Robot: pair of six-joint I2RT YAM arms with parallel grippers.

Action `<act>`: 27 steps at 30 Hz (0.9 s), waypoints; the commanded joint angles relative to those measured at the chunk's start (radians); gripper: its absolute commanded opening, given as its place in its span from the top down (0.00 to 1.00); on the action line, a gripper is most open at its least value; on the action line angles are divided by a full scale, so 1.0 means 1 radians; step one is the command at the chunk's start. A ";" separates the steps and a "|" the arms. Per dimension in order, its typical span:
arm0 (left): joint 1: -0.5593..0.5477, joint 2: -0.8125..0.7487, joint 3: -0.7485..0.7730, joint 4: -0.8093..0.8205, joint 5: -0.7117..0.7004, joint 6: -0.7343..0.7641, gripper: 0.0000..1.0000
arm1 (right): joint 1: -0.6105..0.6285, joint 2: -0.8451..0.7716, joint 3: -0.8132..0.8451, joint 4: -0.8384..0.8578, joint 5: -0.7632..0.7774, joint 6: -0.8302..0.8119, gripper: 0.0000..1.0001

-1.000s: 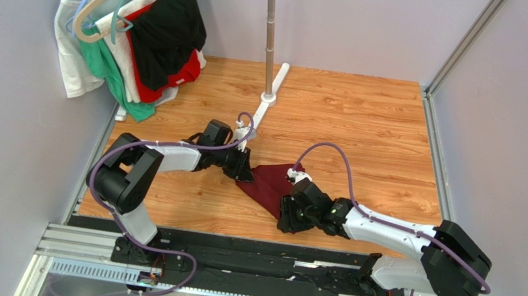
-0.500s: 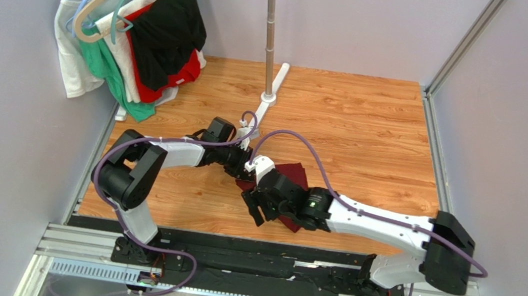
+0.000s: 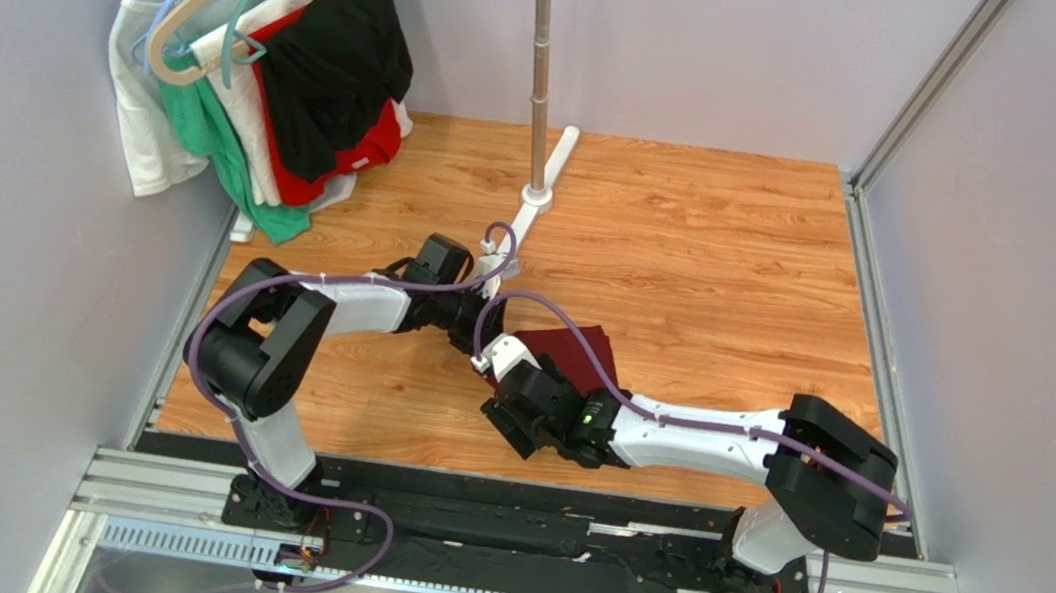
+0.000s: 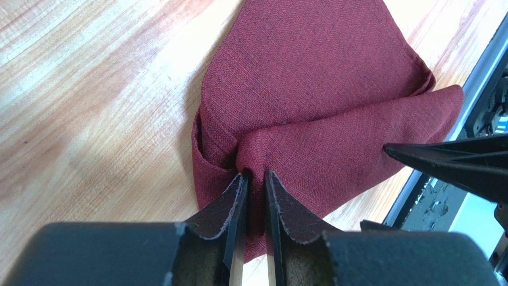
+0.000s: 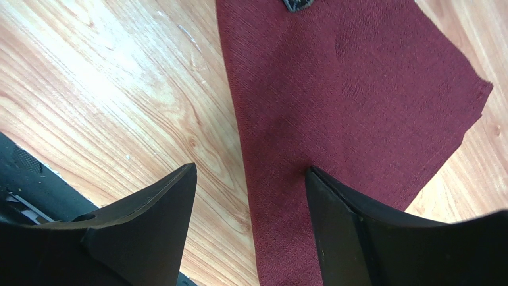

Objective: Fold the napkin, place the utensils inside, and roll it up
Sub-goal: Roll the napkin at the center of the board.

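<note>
the napkin (image 4: 322, 89) lies on the wooden worktop (image 4: 89, 119), near its middle and a little toward the near edge, between the two arms. it is folded into doubled layers. in the left wrist view one flap lies over another, with a soft fold along the right side and a bunched corner at the near end.

the left pincer (image 4: 254, 176) is clamped on the napkin. its two fingers stand almost together with a raised ridge of cloth pinched between them at that bunched corner. the rest of the cloth spreads away from the fingers, flat on the wood.

the right pincer (image 5: 250, 170) is spread wide and holds nothing. it sits low over the napkin's long straight edge, and that edge runs up through the gap between its fingers. one finger is over bare wood just beside the cloth. the other is over the cloth itself, with its tip right at the surface; i cannot tell whether it presses down.

from above, the two pincers are close together at the napkin's left end. the right arm's wrist covers part of the cloth, and a dark red patch shows just behind it.

clothes on hangers (image 3: 291, 56) bunch in the far left corner, well apart from the napkin, and a metal pole (image 3: 540, 41) stands at the back.
</note>
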State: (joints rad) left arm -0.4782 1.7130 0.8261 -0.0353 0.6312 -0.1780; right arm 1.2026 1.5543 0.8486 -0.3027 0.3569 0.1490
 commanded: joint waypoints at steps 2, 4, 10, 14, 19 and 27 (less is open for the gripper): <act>-0.005 0.022 0.010 -0.049 -0.011 0.037 0.77 | 0.020 -0.046 -0.020 0.080 0.056 -0.052 0.29; -0.005 0.023 0.011 -0.051 -0.011 0.040 0.77 | 0.015 -0.014 -0.020 0.077 0.071 -0.061 0.29; -0.005 0.022 0.011 -0.052 -0.010 0.041 0.77 | 0.009 0.072 -0.005 0.062 0.077 -0.055 0.30; -0.005 0.016 0.008 -0.049 -0.007 0.048 0.77 | -0.003 0.102 -0.002 0.056 0.057 -0.037 0.33; -0.007 0.010 0.007 -0.040 0.010 0.048 0.77 | -0.049 0.119 -0.016 0.056 0.001 -0.016 0.42; -0.007 -0.009 0.004 -0.032 0.007 0.029 0.61 | -0.094 0.162 -0.010 0.004 -0.094 0.009 0.69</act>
State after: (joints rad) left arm -0.4778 1.7157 0.8284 -0.0341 0.6449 -0.1665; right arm 1.1248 1.6547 0.8555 -0.2306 0.3595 0.1276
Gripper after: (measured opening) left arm 0.313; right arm 0.363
